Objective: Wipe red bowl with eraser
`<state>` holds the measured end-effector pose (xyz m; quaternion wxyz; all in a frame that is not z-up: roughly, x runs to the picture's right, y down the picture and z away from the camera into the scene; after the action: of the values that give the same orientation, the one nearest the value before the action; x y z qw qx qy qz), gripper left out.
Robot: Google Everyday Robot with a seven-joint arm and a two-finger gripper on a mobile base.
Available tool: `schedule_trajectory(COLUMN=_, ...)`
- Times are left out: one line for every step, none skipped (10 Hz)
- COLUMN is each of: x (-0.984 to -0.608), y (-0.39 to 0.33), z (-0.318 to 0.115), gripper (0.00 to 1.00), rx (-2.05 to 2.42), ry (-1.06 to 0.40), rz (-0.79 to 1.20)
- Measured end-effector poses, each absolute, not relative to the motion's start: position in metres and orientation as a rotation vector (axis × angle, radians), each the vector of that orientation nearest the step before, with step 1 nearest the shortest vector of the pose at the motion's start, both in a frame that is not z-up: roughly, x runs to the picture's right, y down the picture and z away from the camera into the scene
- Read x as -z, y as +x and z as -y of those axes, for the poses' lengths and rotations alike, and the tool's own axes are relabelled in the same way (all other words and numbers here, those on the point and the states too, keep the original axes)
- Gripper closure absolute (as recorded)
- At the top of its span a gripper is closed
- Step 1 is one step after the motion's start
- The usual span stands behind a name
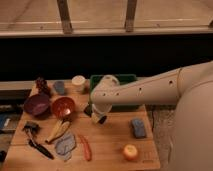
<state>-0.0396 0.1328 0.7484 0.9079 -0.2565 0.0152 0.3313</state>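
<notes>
— Hovering low over mid-table, the gripper (98, 116) has its fingers clamped on what looks like the eraser (90, 110).
— And the red bowl (63, 107)?
— At the gripper's nine o'clock, near but apart. Risks: a thin pinch lets the eraser twist out, or a hard sweep shoves the red bowl into the purple bowl (37, 104).

Furniture: wooden table (112, 147), pale plank top | Behind its far edge: dark band (100, 55), unlit | Above: pale ledge (100, 33) carrying two grey upright posts (64, 15) | Off the right edge: mottled grey floor (156, 119) | Light: dim, warm.
</notes>
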Motion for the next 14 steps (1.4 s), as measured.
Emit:
schedule_trajectory(x=-0.74, y=-0.048, z=-0.12, gripper=1.0, rx=-0.674, ry=-0.491, rz=-0.001)
schedule_trajectory(x=-0.737, y=-0.06, z=-0.105, gripper=1.0, rx=-0.661, ry=-0.439, rz=0.03)
schedule_trajectory(x=-0.737, y=-0.072, z=-0.091, gripper=1.0, rx=-0.647, ry=-0.395, rz=0.063)
schedule_trajectory(x=-0.74, y=-0.086, z=-0.075, gripper=1.0, rx=-0.635, ry=-0.357, rz=0.102)
schedule_trajectory(x=-0.748, y=-0.097, z=-0.056, gripper=1.0, rx=-0.629, ry=-0.325, rz=0.137)
schedule_trajectory(x=-0.756, y=-0.105, z=-0.038, gripper=1.0, rx=-0.634, ry=-0.307, rz=0.165)
schedule_trajectory(x=-0.759, y=-0.112, z=-0.03, gripper=1.0, rx=-0.63, ry=-0.301, rz=0.181)
schedule_trajectory(x=-0.761, y=-0.118, z=-0.024, gripper=1.0, rx=-0.626, ry=-0.298, rz=0.196)
schedule_trajectory(x=-0.762, y=-0.116, z=-0.024, gripper=1.0, rx=-0.627, ry=-0.297, rz=0.193)
schedule_trajectory(x=-0.762, y=-0.113, z=-0.024, gripper=1.0, rx=-0.63, ry=-0.296, rz=0.19)
schedule_trajectory(x=-0.762, y=-0.113, z=-0.024, gripper=1.0, rx=-0.63, ry=-0.296, rz=0.19)
schedule_trajectory(x=-0.762, y=-0.114, z=-0.024, gripper=1.0, rx=-0.63, ry=-0.296, rz=0.19)
schedule_trajectory(x=-0.763, y=-0.114, z=-0.024, gripper=1.0, rx=-0.629, ry=-0.301, rz=0.187)
schedule_trajectory(x=-0.766, y=-0.114, z=-0.025, gripper=1.0, rx=-0.618, ry=-0.318, rz=0.169)
